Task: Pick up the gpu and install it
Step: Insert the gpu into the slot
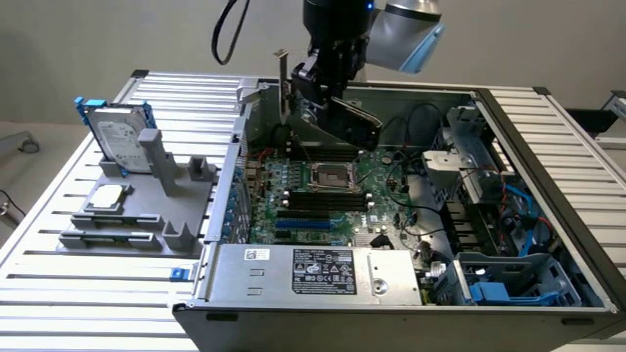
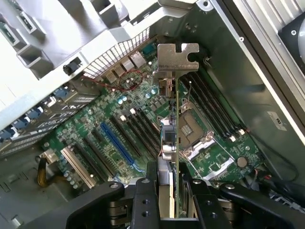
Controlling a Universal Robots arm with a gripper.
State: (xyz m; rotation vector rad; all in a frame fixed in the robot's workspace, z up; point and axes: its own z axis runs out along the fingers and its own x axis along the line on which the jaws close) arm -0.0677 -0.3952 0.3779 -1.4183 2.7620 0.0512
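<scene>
Exterior view: gpu [image 1: 342, 126] picked up, clamped upright in jaws, above motherboard [image 1: 323, 198] inside open case [image 1: 391, 334]; wrist view: gpu [image 2: 177, 124] edge-on between jaws, over motherboard [image 2: 95, 129], apart from its blue slot [image 2: 116, 143]; pickup done, seating judged outstanding.

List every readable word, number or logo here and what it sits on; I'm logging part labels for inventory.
Nothing can be quoted: all print is too small or blurred.
On the power supply: black-and-white label, unreadable.
On the hard drive: white label, unreadable.
On the case wall sticker: mark unreadable.
On the gpu, held in the hand: no legible print.
</scene>
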